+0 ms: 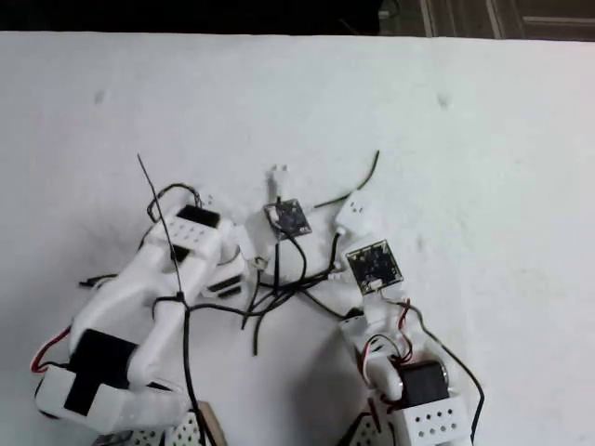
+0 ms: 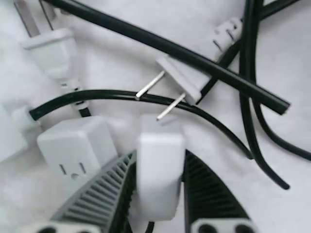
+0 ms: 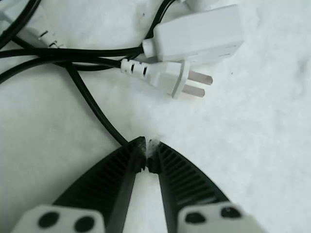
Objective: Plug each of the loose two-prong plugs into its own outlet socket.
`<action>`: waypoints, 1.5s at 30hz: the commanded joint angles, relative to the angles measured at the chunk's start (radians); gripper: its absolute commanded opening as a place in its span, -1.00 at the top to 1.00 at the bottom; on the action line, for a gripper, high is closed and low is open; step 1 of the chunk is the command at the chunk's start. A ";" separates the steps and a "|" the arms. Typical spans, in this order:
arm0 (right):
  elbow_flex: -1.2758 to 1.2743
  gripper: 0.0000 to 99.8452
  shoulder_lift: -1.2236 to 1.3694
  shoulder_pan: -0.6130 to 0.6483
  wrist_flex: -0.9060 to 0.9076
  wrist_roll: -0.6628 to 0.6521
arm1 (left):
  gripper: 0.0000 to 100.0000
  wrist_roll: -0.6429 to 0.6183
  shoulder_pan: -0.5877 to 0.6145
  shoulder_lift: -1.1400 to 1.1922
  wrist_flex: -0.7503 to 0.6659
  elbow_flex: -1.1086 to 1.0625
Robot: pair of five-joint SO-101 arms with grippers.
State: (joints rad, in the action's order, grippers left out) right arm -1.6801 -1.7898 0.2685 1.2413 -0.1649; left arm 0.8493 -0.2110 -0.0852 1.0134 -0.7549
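Two claws work over the white desk (image 1: pixel 465 121). On the left, my left claw (image 2: pixel 158 155) grips a white block (image 2: pixel 160 170), with a two-prong plug (image 2: pixel 177 82) just beside it, prongs pointing at it. On the right, my right claw (image 3: pixel 146 156) is closed, tips together, near a second plug (image 3: pixel 170 77) lying against an outlet socket (image 3: pixel 199 34).

The white worktop (image 1: pixel 465 130) carries a tangle of black cables (image 1: pixel 279 295) near its front middle. Among them lie white two-prong plugs. One plug (image 3: pixel 167 77) is just beside a white socket block (image 3: pixel 199 34). Another plug (image 2: pixel 181 81) has its prongs crossing a cable, near a second socket (image 2: pixel 75 145).
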 commanded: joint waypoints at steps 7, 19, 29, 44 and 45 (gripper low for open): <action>-0.011 0.96 -0.010 -0.010 0.005 -0.009 | 0.96 -0.114 0.001 -0.001 0.149 0.038; -0.011 0.96 -0.010 -0.010 0.005 -0.009 | 0.96 -0.273 0.053 -0.002 0.542 0.224; -0.011 0.96 -0.010 -0.010 0.005 -0.009 | 0.96 -0.301 0.166 0.002 0.775 0.546; -0.011 0.96 -0.010 -0.010 0.005 -0.009 | 0.96 -0.368 0.048 0.008 0.582 0.247; -0.011 0.96 -0.010 -0.010 0.005 -0.009 | 0.96 -0.367 0.042 0.008 0.551 0.224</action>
State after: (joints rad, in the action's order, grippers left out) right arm -1.6801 -1.7898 0.2685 1.2413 -0.1649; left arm 0.4810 -0.1358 -0.0760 1.6701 -0.4588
